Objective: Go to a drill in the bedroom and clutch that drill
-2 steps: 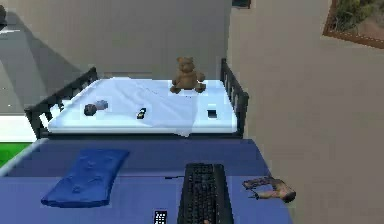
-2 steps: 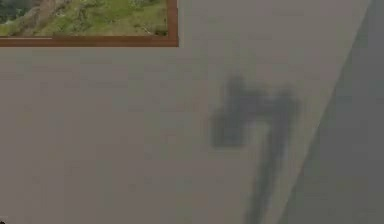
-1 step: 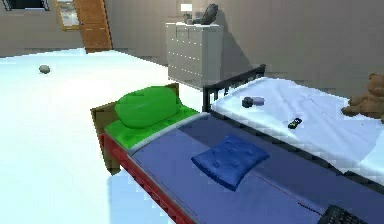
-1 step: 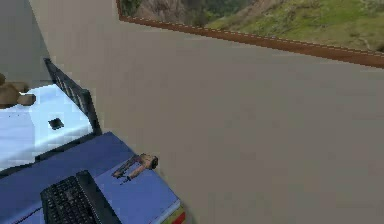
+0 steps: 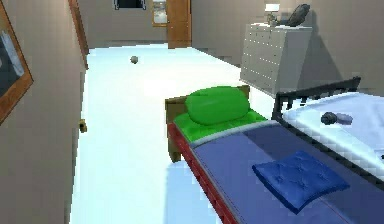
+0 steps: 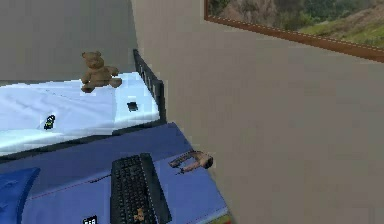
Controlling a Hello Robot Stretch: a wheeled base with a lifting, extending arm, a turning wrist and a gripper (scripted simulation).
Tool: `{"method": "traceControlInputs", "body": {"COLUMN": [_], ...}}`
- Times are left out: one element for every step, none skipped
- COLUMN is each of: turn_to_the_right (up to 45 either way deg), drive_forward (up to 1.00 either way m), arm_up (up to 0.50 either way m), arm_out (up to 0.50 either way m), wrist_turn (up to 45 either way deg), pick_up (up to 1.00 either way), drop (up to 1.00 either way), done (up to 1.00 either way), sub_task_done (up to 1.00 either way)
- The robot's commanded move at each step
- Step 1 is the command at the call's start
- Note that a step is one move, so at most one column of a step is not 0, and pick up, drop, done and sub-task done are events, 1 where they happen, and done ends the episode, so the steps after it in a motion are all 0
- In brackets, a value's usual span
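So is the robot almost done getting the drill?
Done: it is in the bedroom, beside the blue-covered bed. In hand: a small brown-and-grey thing, maybe the drill, lies on it near the flat black keyboard. Left: reaching out and clutching it, since it lies on the cover.

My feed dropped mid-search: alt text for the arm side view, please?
A black keyboard lies on a blue bed, with a small brown and grey object beside it at the bed's edge. Behind stands a white bed with a teddy bear and a dark railed end; a framed landscape painting hangs on the beige wall.
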Motion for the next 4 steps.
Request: {"method": "traceControlInputs", "body": {"turn_to_the_right": [0.0,0.0,0.0,0.0], "drive_forward": [0.00,0.00,0.00,0.00], "arm_up": [0.50,0.14,0.00,0.00], "arm_out": [0.00,0.00,0.50,0.00], "wrist_turn": [0.0,0.0,0.0,45.0], "pick_up": [0.00,0.00,0.00,0.00], "drop": [0.00,0.00,0.00,0.00], "done": [0.00,0.00,0.00,0.00], "sub_task_done": [0.00,0.00,0.00,0.00]}}
